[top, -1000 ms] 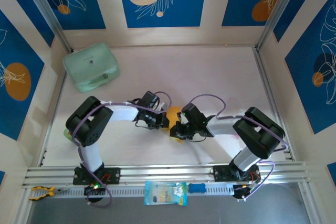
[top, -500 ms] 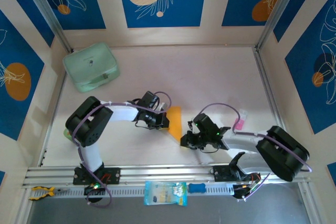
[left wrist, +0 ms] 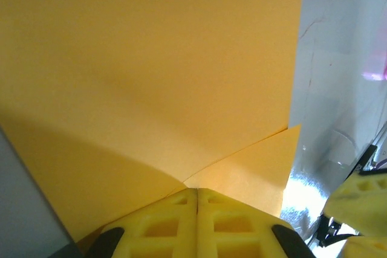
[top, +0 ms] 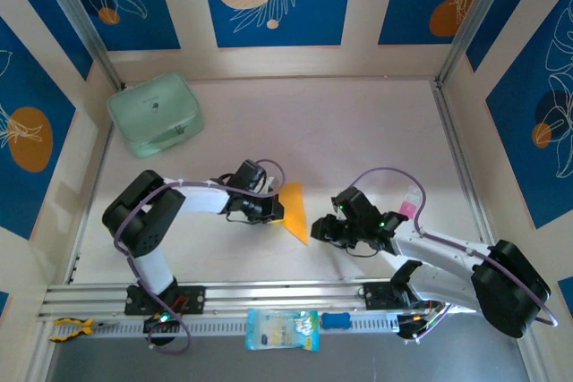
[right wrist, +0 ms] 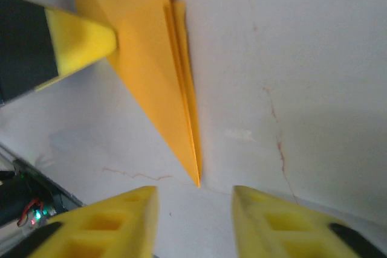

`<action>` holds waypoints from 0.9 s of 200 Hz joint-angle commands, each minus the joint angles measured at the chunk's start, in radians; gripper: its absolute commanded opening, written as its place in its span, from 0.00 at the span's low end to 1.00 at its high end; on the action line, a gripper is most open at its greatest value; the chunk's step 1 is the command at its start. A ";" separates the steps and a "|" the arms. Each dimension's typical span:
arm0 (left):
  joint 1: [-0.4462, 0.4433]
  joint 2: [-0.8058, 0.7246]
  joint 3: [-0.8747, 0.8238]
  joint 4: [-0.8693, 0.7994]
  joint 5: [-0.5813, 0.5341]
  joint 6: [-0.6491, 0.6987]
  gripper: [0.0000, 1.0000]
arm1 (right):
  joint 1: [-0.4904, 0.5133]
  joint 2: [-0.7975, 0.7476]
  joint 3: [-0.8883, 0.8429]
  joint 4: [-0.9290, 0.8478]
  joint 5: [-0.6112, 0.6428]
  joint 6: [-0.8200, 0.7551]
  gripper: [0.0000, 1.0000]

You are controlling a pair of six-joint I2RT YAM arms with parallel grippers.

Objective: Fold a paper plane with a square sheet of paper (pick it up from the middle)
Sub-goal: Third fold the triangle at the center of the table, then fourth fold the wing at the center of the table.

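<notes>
From above, two arms are meeting at one narrow, pointed, orange-yellow paper plane (top: 295,212) near the middle of the white table (top: 376,131). One mint-green rounded case (top: 155,114) is sitting at the far left, and one pale blue packet (top: 281,329) is lying on the near rail. The left gripper (top: 276,212) is pinching the plane's left edge. The right gripper (top: 318,232) is hanging just beside its tip.

At the left wrist, both yellow fingers (left wrist: 169,222) are pressing together on the paper.

At the right wrist, two yellow fingers (right wrist: 133,216) are standing apart around nothing. The plane's tip is possibly resting on the table.

A second ago the right gripper was closed against the paper; it has backed off and opened.
</notes>
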 commanded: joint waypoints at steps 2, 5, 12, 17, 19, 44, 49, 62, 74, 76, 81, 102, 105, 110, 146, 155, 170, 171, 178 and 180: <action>0.000 -0.047 -0.026 -0.015 -0.050 -0.036 0.06 | 0.010 0.016 0.055 -0.137 0.082 0.031 0.48; -0.002 -0.053 -0.026 -0.015 -0.052 -0.038 0.07 | 0.013 0.015 0.058 -0.140 0.086 0.033 0.49; -0.003 -0.063 -0.029 -0.010 -0.056 -0.041 0.07 | 0.022 0.016 0.065 -0.146 0.100 0.038 0.52; -0.006 -0.074 -0.032 -0.002 -0.057 -0.044 0.08 | 0.028 0.015 0.068 -0.147 0.112 0.041 0.54; -0.005 -0.077 -0.033 0.001 -0.057 -0.044 0.08 | 0.029 0.014 0.068 -0.146 0.115 0.043 0.54; -0.007 -0.109 -0.036 -0.001 -0.062 -0.037 0.11 | 0.037 0.019 0.084 -0.144 0.147 0.060 0.65; -0.008 -0.114 -0.035 -0.007 -0.064 -0.033 0.12 | 0.038 0.021 0.086 -0.143 0.152 0.061 0.83; -0.005 -0.126 -0.026 -0.026 -0.072 -0.014 0.14 | 0.037 0.028 0.101 -0.147 0.162 0.064 0.85; -0.004 -0.135 -0.016 -0.049 -0.081 0.009 0.15 | 0.038 0.039 0.117 -0.148 0.173 0.051 0.83; -0.004 -0.137 -0.016 -0.051 -0.082 0.011 0.15 | 0.038 0.040 0.120 -0.151 0.178 0.051 0.83; -0.004 -0.140 -0.012 -0.058 -0.088 0.019 0.15 | 0.038 0.045 0.129 -0.161 0.190 0.053 0.83; 0.003 -0.154 -0.007 -0.081 -0.100 0.047 0.17 | 0.047 0.069 0.148 -0.153 0.222 0.044 0.81; 0.007 -0.157 -0.007 -0.082 -0.099 0.050 0.17 | 0.050 0.072 0.150 -0.146 0.224 0.042 0.80; 0.008 -0.159 -0.007 -0.085 -0.099 0.055 0.18 | 0.054 0.079 0.150 -0.133 0.224 0.037 0.80; 0.043 -0.200 -0.014 -0.106 -0.097 0.076 0.24 | 0.066 0.142 0.173 -0.030 0.175 -0.018 0.69; 0.057 -0.210 -0.014 -0.118 -0.098 0.080 0.27 | 0.066 0.164 0.184 -0.023 0.171 -0.025 0.63; 0.085 -0.227 -0.021 -0.129 -0.091 0.088 0.30 | 0.063 0.205 0.205 -0.009 0.160 -0.036 0.58; 0.086 -0.228 -0.022 -0.130 -0.089 0.088 0.30 | 0.062 0.207 0.206 -0.007 0.158 -0.037 0.57; 0.100 -0.236 -0.026 -0.133 -0.086 0.091 0.33 | 0.062 0.226 0.212 0.010 0.141 -0.049 0.55; 0.104 -0.238 -0.028 -0.135 -0.085 0.092 0.33 | 0.061 0.232 0.215 0.015 0.139 -0.051 0.54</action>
